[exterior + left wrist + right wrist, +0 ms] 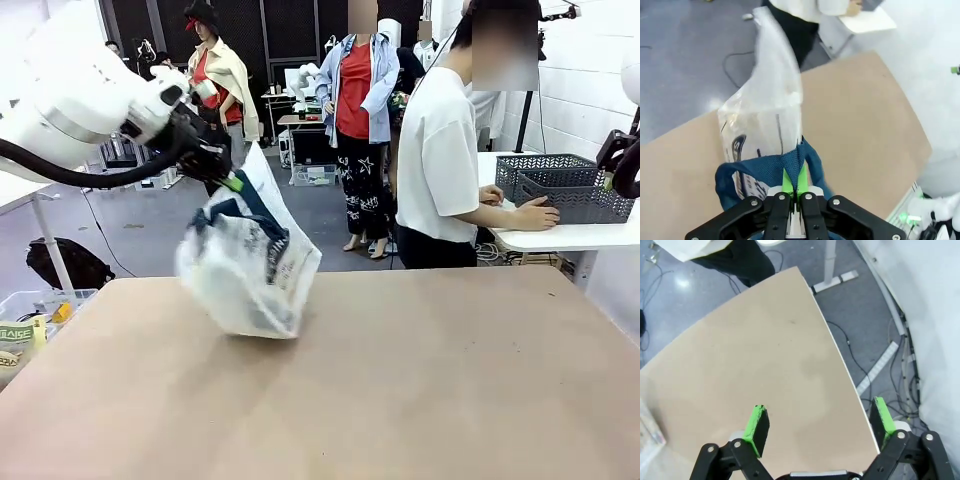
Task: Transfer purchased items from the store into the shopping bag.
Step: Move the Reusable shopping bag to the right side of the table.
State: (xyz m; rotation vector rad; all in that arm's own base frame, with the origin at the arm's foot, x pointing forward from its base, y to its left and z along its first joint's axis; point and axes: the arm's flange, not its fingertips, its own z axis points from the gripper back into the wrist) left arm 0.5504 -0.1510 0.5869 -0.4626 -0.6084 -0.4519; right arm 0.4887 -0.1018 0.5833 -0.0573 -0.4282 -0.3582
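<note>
Spanning most of the front view: a wide tan table (420, 380), matte and smooth, with a rounded edge seen from the right wrist view. Beyond its far right corner, a white side table (570, 237) carrying two dark grey lattice baskets (560, 185), a person's hand (535, 213) resting against the nearer one. Hanging over the tan table's left half, bottom touching or nearly touching the surface, tilted and motion-blurred: the shopping bag (250, 265), frosted translucent plastic, crumpled, with navy woven strap handles. Pinched shut on one navy strap (790, 167) above the bag: the left gripper (794, 184), green pads pressed together with the webbing between them, clear from the left wrist view, which also gives the bag's black oval logo against the tan table below. At the tan table's left edge in the front view, a clear bin (30, 320) with small packaged goods. High over the tan table's right edge, holding nothing: the right gripper (822, 425), green-padded fingers spread wide.
</note>
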